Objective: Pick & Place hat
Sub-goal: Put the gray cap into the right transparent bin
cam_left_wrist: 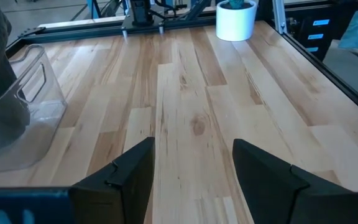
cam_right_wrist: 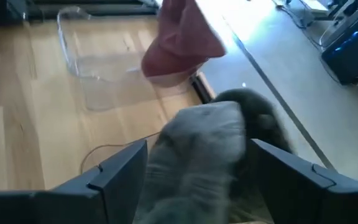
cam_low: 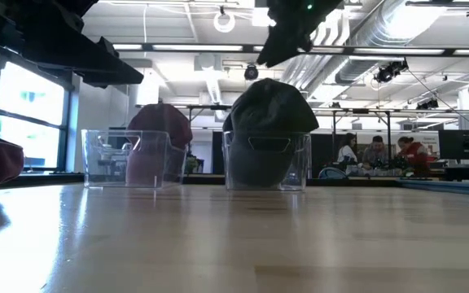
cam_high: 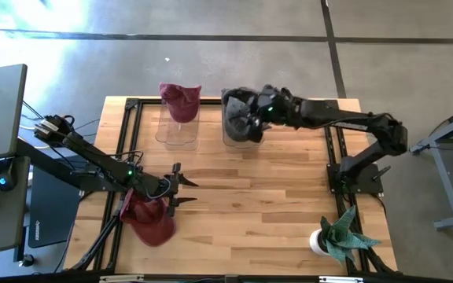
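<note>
Grey cloth fills the gap between the right gripper's (cam_right_wrist: 194, 177) spread fingers: it hangs right over the dark grey hat (cam_high: 242, 114), jaws wide, not clamped on it as far as I can see. That hat sits bunched in the clear bin (cam_high: 241, 135) directly beneath. I'd judge this the closing step, so the next move calls for bringing the fingers further together on the fabric at the bin. Just beside that bin stands a second clear bin (cam_high: 178, 132) with a maroon hat (cam_high: 181, 101) perched on it. Well away, the left gripper (cam_high: 181, 189) waits low over bare wood, fingers apart and empty, another red hat (cam_high: 148, 218) lying right behind it. A potted plant (cam_high: 338, 238) sits far off at the table's corner.
</note>
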You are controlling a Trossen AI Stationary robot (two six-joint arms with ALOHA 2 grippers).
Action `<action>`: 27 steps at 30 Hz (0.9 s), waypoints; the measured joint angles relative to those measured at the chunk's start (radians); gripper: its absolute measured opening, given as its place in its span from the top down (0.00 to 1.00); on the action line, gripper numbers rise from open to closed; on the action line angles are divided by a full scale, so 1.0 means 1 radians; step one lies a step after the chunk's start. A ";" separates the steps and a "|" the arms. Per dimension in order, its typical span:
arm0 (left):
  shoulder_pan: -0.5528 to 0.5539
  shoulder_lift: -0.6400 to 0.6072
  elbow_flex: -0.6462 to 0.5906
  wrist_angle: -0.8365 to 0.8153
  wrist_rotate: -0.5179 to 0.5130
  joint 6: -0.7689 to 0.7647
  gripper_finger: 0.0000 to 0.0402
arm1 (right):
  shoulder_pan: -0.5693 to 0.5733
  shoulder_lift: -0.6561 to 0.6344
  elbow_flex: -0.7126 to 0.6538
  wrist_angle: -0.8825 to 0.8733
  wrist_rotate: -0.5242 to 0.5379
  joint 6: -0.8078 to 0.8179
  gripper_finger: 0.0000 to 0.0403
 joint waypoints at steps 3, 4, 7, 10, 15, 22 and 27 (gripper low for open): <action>0.000 0.000 0.000 0.000 0.000 0.000 0.48 | 0.002 0.061 0.000 0.019 0.009 0.007 0.37; 0.000 0.000 0.000 -0.001 0.000 0.000 0.48 | -0.005 0.082 0.000 0.024 0.010 0.008 0.39; 0.000 0.000 0.000 -0.002 0.000 0.000 0.48 | -0.026 0.143 0.000 0.022 -0.016 0.002 0.47; 0.000 0.000 0.000 -0.003 -0.001 0.000 0.48 | -0.036 0.171 0.000 0.026 -0.078 -0.027 0.61; 0.000 0.000 0.000 -0.008 -0.012 0.003 0.48 | -0.036 0.182 0.012 0.016 -0.174 -0.200 0.95; 0.000 0.000 0.000 -0.008 -0.012 0.003 0.48 | -0.027 0.182 0.012 0.033 -0.205 -0.502 0.93; 0.000 0.000 0.000 -0.008 -0.010 0.003 0.48 | -0.031 0.182 0.009 0.082 -0.030 -0.799 0.98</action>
